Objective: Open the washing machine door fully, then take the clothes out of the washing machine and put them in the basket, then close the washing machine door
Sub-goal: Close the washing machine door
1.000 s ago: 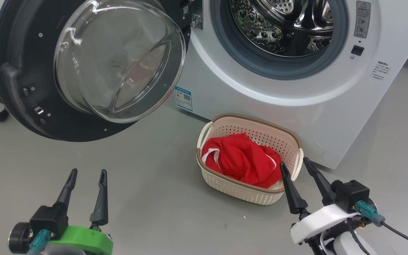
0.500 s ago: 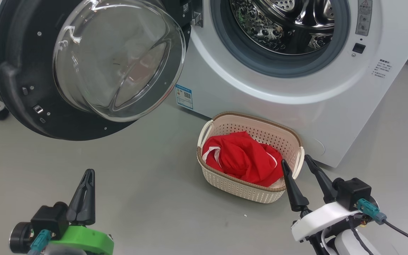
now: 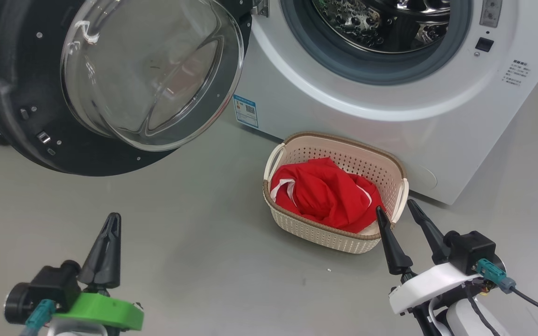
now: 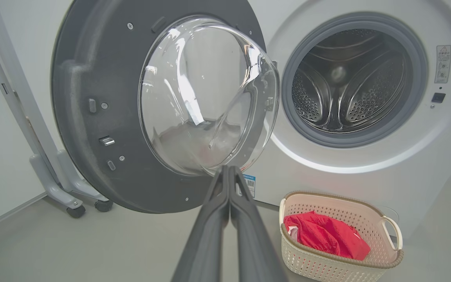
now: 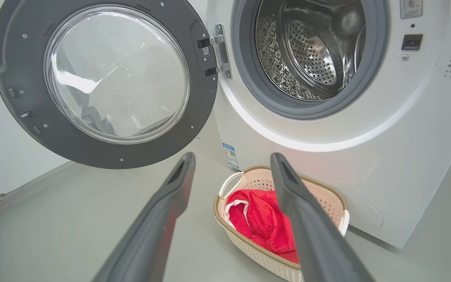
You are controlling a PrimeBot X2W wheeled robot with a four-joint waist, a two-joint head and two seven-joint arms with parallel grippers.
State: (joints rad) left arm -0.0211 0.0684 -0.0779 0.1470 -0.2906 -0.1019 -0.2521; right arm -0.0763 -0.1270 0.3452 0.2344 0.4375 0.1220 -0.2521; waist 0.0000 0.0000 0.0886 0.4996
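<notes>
With the bright red clothes with white trim [image 3: 327, 196] heaped in the small cream perforated basket with a brown rim [image 3: 315, 233], and the steel drum [image 4: 343, 82] looking empty, the step in hand appears to be shutting the large round black-rimmed door with its bulging clear glass bowl [image 3: 124, 79]. It hangs swung wide to the left of the big white front-loading washing machine [image 3: 390, 121]. A good push would land on the rim's outer edge, far from the hinge [image 5: 215, 51], follow the arc, and press until the latch catches. The basket stands on the grey floor [image 3: 194, 242] against the machine's front, below the opening, so the door's lower rim may pass close above it. The left gripper [image 3: 111, 221] is clenched, fingers pressed together on nothing, hovering over the floor. The right gripper [image 3: 395, 206] is spread wide and empty, beside the basket's near right corner.
</notes>
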